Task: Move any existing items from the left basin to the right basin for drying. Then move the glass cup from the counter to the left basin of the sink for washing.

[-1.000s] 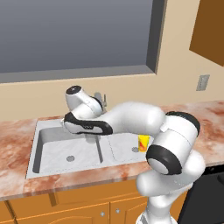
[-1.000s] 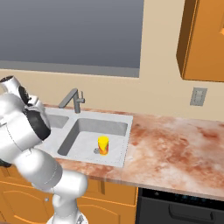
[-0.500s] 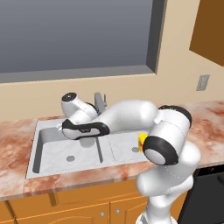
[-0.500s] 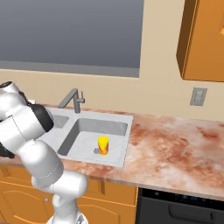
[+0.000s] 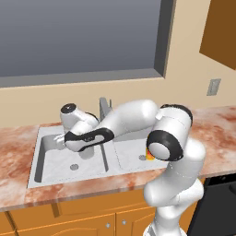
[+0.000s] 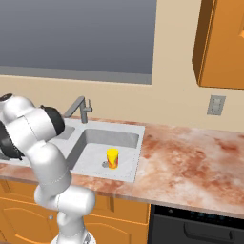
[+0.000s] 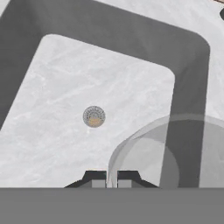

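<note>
The end effector (image 7: 106, 178) is seen nearly closed, its fingertips pinching the rim of the glass cup (image 7: 175, 148), which is held above the left basin (image 7: 52, 131); farther right, the yellow cup (image 6: 112, 158) stands upright in the right basin (image 6: 125, 137)

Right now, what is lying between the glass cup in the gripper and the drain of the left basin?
Nothing: in the hand view, bare pale floor of the left basin runs from the glass cup, pinched at its rim by the gripper, to the drain.
</note>
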